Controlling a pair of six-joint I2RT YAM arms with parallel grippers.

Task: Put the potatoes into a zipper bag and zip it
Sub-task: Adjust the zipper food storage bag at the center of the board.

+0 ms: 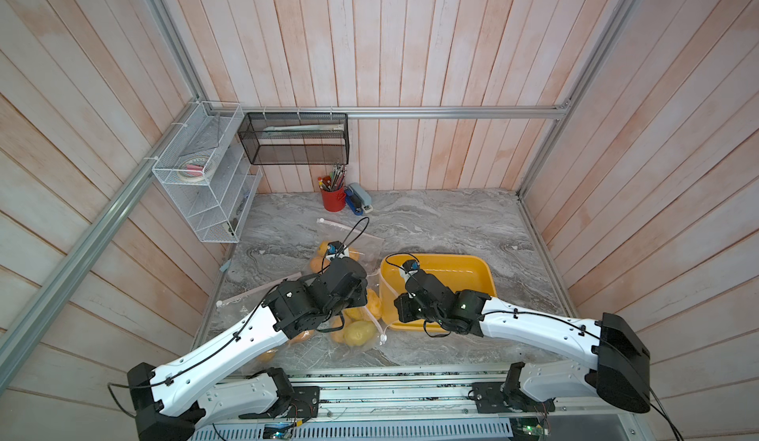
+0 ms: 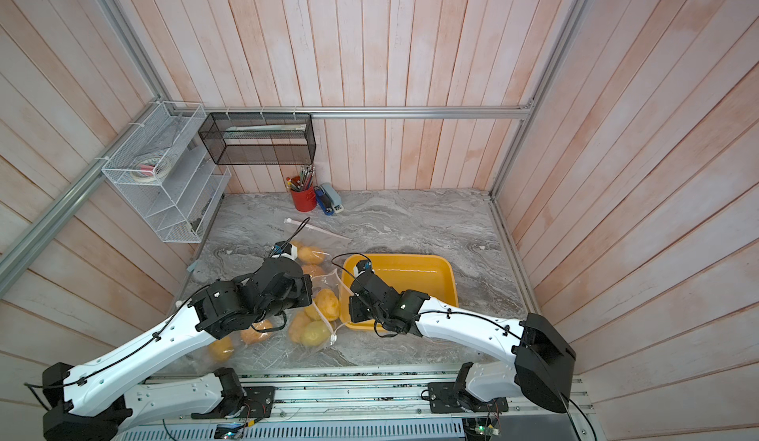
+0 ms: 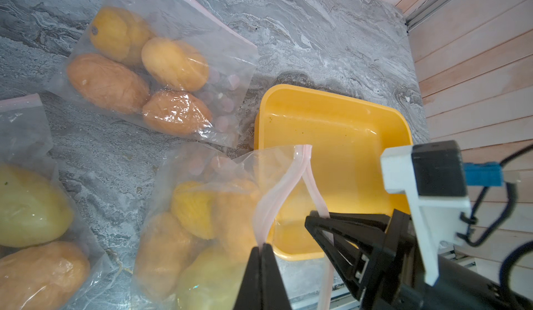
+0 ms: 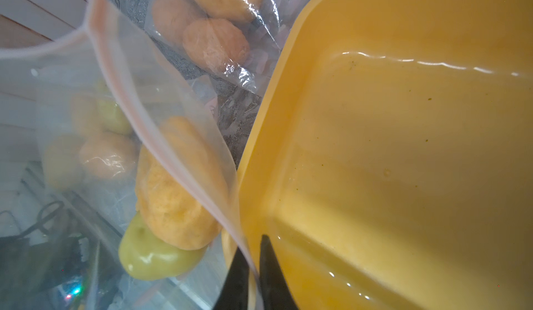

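Potatoes [image 3: 196, 207]: several, pale yellow to orange-brown, inside a clear zipper bag [image 3: 161, 178]. The bag lies near the front edge of the surface [image 1: 431, 221], just beside the left wall of the yellow tray [image 3: 346, 138].

Bag mouth stands open. Its pink zipper strip [image 3: 271, 204] is parted into two lips, which reach over the tray's rim.

Left pincer [image 3: 263, 249]: closed tight on one lip.
Right pincer [image 4: 253, 250]: closed tight on the other lip.

Two further bags of potatoes on the surface: far bag [image 3: 138, 72] behind the held one, side bag [image 3: 28, 213] toward the left edge.
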